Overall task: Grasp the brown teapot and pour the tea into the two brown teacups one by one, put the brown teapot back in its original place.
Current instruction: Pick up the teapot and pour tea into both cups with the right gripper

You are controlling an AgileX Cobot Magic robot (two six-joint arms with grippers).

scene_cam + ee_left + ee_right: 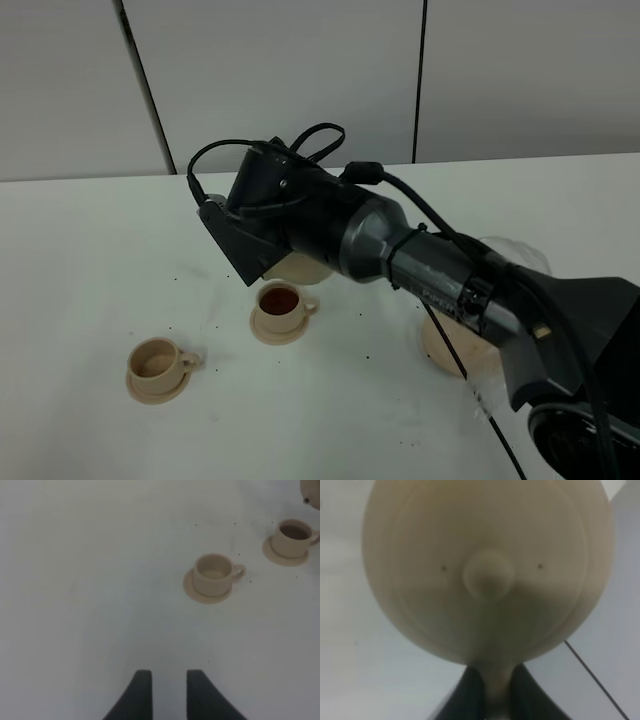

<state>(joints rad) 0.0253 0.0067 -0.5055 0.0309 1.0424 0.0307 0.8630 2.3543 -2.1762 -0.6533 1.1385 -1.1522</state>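
Jaws of the right gripper pinch the small loop handle of the brown teapot, which hangs in the air just behind the tea-filled teacup. Only our right wrist view shows that grip, together with the domed lid, its round knob and two tiny dark specks. From the high camera the arm hides all but a sliver of the matte beige-tan pot. On the left gripper we see the jaws narrowly parted and empty above the white table. Our left wrist view shows the pale teacup light inside. The round plate lies partly under the right arm.
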